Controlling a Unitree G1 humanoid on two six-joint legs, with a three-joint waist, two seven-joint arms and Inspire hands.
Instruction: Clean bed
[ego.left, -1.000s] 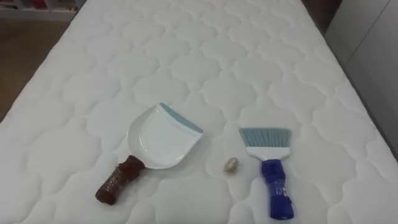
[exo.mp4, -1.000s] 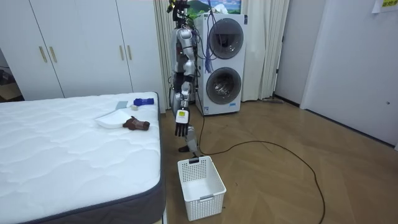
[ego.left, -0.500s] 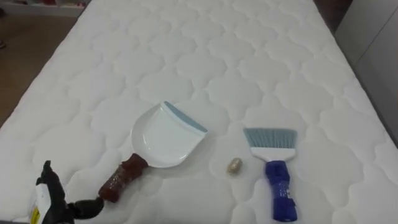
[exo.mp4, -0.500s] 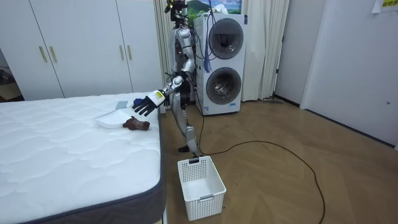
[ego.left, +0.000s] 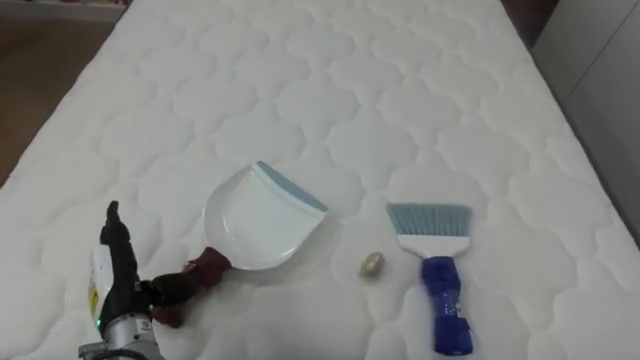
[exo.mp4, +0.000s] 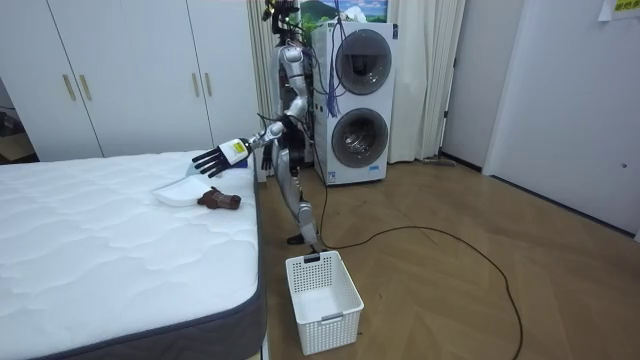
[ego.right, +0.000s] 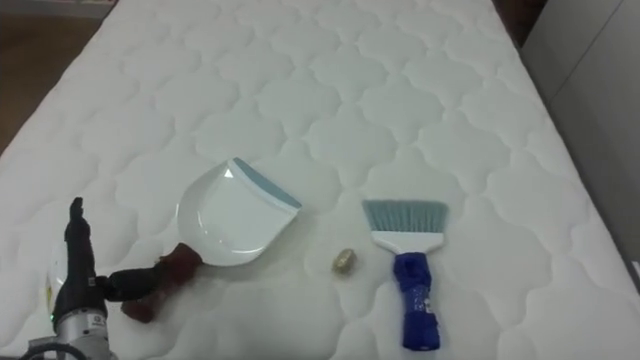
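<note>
White quilted mattress (ego.left: 400, 100): takes up nearly all of the eye views, with a strip of wooden floor along the left.
Dustpan (ego.left: 255, 220): white with a blue lip, lying flat near the front of the bed. Its brown handle (ego.left: 207, 266) points toward the lower left.
Brush (ego.left: 435, 260): lies to the right of the dustpan and apart from it. The handle is dark blue, and the pale blue bristles point up the bed.
Scrap (ego.left: 371, 266): one small tan piece of litter on the mattress between dustpan and brush, touching neither.
Left hand (ego.left: 112, 275): black, at the lower left. The fingers are straight and spread, and it holds nothing. The thumb reaches out sideways and lines up with the end of the brown handle. In the room view the hand is raised above the dustpan — not on it.
Robot: stands upright on the wooden floor at the edge of the bed, with its left arm stretched out over the mattress.
Room: a white basket (exo.mp4: 322, 290) sits on the floor beside the bed. Two stacked laundry machines (exo.mp4: 357, 100) stand behind the robot, and white wardrobe doors (exo.mp4: 120, 70) line the wall.
</note>
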